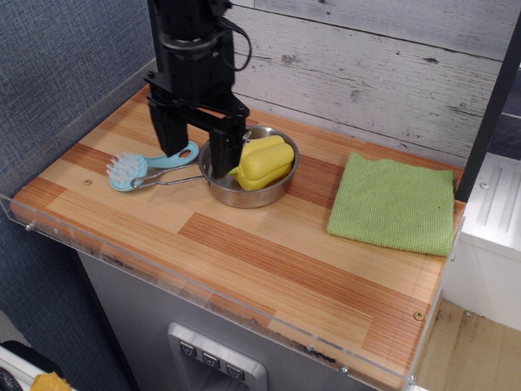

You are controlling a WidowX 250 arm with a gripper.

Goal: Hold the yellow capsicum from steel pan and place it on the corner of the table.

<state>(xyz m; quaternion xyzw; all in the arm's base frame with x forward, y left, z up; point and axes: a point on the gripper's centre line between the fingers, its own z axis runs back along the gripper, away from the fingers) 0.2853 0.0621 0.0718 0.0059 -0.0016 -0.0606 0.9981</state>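
Whitewashed plank wall behind, blue-grey fabric panel on the viewer's left, wooden table (pixel 269 261) of striped orange-brown and pale planks with a clear acrylic rim along the edges.

My gripper (pixel 201 145): black, pointing down, jaws wide apart, nothing between them. One finger (pixel 169 134) hangs over the brush side, its tip just above the brush handle. The other finger (pixel 231 151) hangs at the near-left rim of the steel pan (pixel 273 190), in front of the yellow capsicum's stem end, which it hides. Can't tell if that finger touches the capsicum or the rim; from this angle they overlap. Not gripping anything.

Yellow capsicum (pixel 264 161): glossy, lobed, lying on its side inside the pan, filling most of the bowl. It sits just to the viewer's right of my open jaws, not between them.

Steel pan: round, shiny, shallow, at the back-centre of the table. Thin wire handle (pixel 167 181) runs out toward the viewer's left, raised off the wood.

Light blue brush (pixel 138 166): lies just beside the wire handle, bristle head toward the left edge, handle end reaching under my fingers.

Green cloth (pixel 396 204): flat on the right part of the table, well apart from the pan.

Front corners of the table are bare wood.
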